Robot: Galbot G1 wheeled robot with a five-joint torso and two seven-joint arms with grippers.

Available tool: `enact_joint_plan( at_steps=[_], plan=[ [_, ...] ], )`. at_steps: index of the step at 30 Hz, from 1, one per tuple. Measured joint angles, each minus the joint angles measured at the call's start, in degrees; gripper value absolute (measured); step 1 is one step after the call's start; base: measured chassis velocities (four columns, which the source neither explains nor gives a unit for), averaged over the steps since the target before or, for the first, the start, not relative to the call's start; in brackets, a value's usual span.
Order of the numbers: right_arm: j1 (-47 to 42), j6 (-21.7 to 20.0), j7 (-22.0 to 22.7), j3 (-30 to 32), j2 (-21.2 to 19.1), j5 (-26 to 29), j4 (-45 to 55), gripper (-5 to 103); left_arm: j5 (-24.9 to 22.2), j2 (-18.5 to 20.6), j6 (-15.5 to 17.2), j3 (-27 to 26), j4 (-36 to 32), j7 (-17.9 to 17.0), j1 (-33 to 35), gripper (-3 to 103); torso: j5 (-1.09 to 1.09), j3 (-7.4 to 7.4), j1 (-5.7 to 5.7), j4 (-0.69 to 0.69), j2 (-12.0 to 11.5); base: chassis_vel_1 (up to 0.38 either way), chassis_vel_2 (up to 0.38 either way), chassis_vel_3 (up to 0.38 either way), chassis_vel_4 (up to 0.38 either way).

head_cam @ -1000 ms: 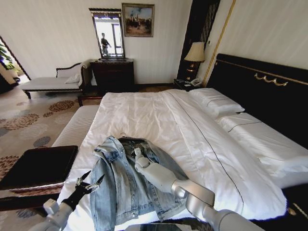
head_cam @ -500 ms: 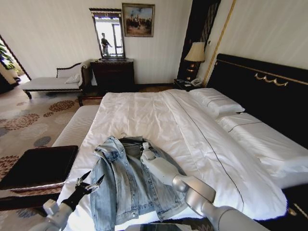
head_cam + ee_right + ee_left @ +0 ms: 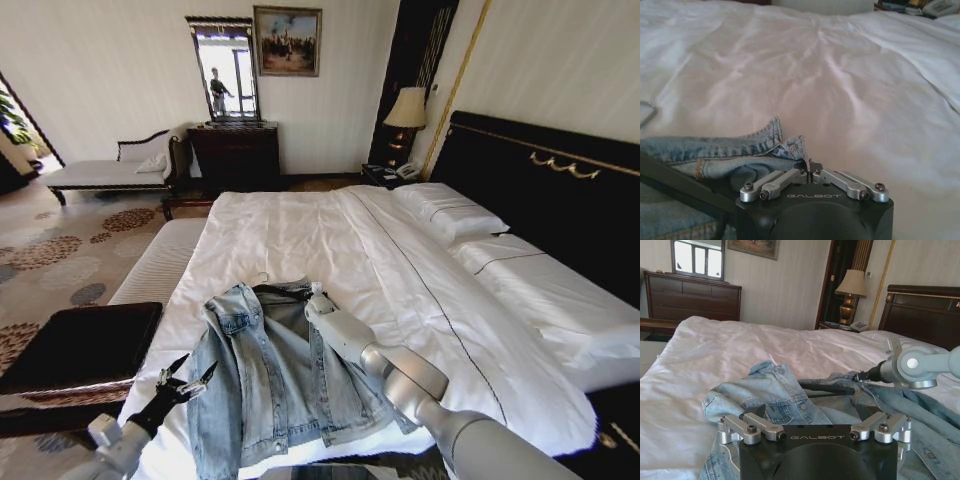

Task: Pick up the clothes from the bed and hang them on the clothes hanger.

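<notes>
Denim jacket point(image 3: 270, 375) edge pinched in right gripper point(image 3: 809, 165) on bed point(image 3: 420, 290).

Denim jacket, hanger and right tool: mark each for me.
Denim jacket point(image 3: 262, 385), head view, back panel.
Hanger point(image 3: 826, 389), left wrist view, black bar inside the collar.
Right tool point(image 3: 810, 166), right wrist view, fingertips pinching the jacket's edge.

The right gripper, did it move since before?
Yes. The right gripper, shut on the denim jacket, has slid up the bed toward the pillows, dragging the jacket's side open.
</notes>
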Motion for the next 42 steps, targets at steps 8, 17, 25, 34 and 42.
enact_joint_plan(
  at_steps=[8,17,25,34,42],
  plan=[
    [-3.4,-1.7,2.5,-4.5,-0.9,0.9,17.2,0,0.1,-0.3,-0.1,0.3,0.0,0.2,0.0,100,0.0,-0.01,-0.01,0.03,0.0,0.0,0.0,0.0,0.0],
    [-5.6,-3.1,3.4,-11.5,-0.2,5.1,22.3,0,0.3,-0.7,-0.3,-0.4,-0.3,0.3,0.5,100,0.02,-0.01,0.0,0.04,0.0,0.0,0.0,0.0,0.0],
    [-6.7,-1.0,1.7,-13.2,0.0,3.8,14.5,0,-0.2,-0.9,-0.9,-1.1,-0.2,0.6,1.3,100,0.01,-0.01,-0.02,0.01,0.0,0.0,0.0,0.0,0.0],
    [-7.3,1.6,-0.5,-15.1,0.1,3.8,14.5,0,-0.4,-1.0,-1.1,-1.0,0.0,0.7,1.1,100,0.01,-0.01,-0.02,0.02,0.0,0.0,0.0,0.0,0.0],
    [-7.6,4.5,-6.2,-18.6,0.1,2.4,18.1,0,-0.4,-1.1,-1.1,-1.3,-0.4,0.7,1.1,100,0.0,-0.01,-0.01,0.02,0.0,0.0,0.0,0.0,0.0]
  ],
)
